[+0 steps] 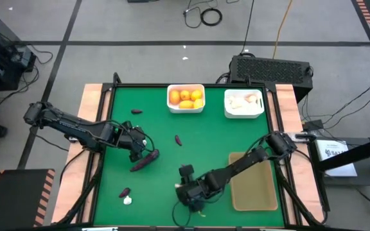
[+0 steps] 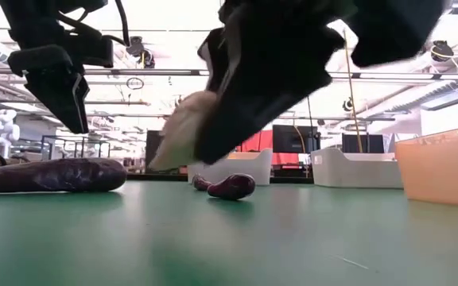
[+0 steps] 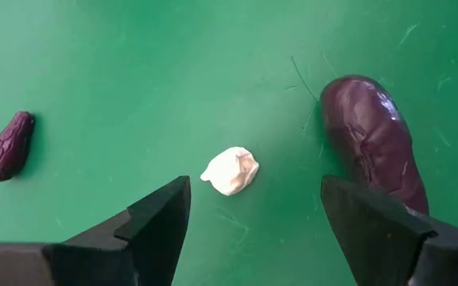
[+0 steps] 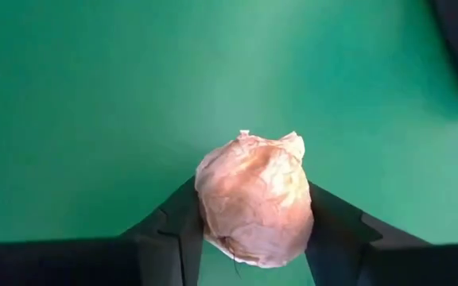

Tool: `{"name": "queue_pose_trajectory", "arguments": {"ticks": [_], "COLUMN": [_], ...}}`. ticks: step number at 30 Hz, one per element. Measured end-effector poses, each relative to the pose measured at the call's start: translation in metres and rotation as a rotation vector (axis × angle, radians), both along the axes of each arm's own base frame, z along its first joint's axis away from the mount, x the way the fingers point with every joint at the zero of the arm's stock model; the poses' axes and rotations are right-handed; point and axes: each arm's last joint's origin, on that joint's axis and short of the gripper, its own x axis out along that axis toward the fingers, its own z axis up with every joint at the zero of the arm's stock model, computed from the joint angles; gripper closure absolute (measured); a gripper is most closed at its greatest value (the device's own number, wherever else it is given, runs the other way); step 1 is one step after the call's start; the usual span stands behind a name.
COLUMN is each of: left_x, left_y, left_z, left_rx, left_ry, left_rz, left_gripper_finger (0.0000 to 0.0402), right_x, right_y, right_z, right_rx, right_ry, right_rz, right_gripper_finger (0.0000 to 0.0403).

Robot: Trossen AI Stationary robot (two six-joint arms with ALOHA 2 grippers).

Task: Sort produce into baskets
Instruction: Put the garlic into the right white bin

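Right gripper [image 4: 253, 238] fingers closed on a garlic bulb [image 4: 253, 206] near the counter's [image 1: 191, 141] front edge; left gripper [image 3: 253, 230] fingers wide open, empty, over the long eggplant [image 3: 376, 143].

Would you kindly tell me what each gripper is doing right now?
Left gripper: open, holding nothing, above the long purple piece.
Right gripper: fingers on both sides of a garlic bulb.

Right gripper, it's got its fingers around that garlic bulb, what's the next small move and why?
Probably carry it over to its bin. In the right wrist view the garlic bulb sits between the right gripper's fingers, both sides touching it. It belongs in the white bin already holding pale pieces, across the table.
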Motion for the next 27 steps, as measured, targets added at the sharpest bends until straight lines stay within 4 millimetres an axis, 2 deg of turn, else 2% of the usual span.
{"name": "queue_pose_trajectory", "arguments": {"ticks": [3,6,9,13,17,21,24,27], "left_x": [-0.001,-0.001,-0.001,-0.001,-0.001,0.000,0.000,0.000], "left_y": [0.000,0.000,0.000,0.001,0.001,0.001,0.001,0.001], "left_z": [0.000,0.000,0.000,0.000,0.000,0.000,0.000,0.000], "left_rx": [0.002,0.008,0.012,0.023,0.039,0.038,0.031,0.031], "left_ry": [0.006,0.005,0.004,0.001,-0.002,-0.008,-0.012,-0.012], "left_rz": [0.002,0.005,0.007,0.012,0.017,0.035,0.048,0.048], "left_gripper_finger": [0.0112,0.0112,0.0112,0.0112,0.0112,0.0112,0.0112,0.0112], "right_x": [0.003,0.001,-0.007,-0.027,-0.058,-0.106,-0.147,-0.182], "right_y": [-0.013,-0.036,-0.072,-0.131,-0.198,-0.257,-0.287,-0.308], "right_z": [0.018,0.039,0.064,0.093,0.108,0.110,0.103,0.094], "right_rx": [-0.059,-0.107,-0.140,-0.163,-0.165,-0.147,-0.130,-0.124], "right_ry": [0.053,0.088,0.127,0.182,0.212,0.261,0.300,0.329], "right_rz": [0.026,0.044,0.017,-0.074,-0.209,-0.387,-0.506,-0.592], "right_gripper_finger": [0.0243,0.0242,0.0242,0.0242,0.0242,0.0242,0.0241,0.0241]}}
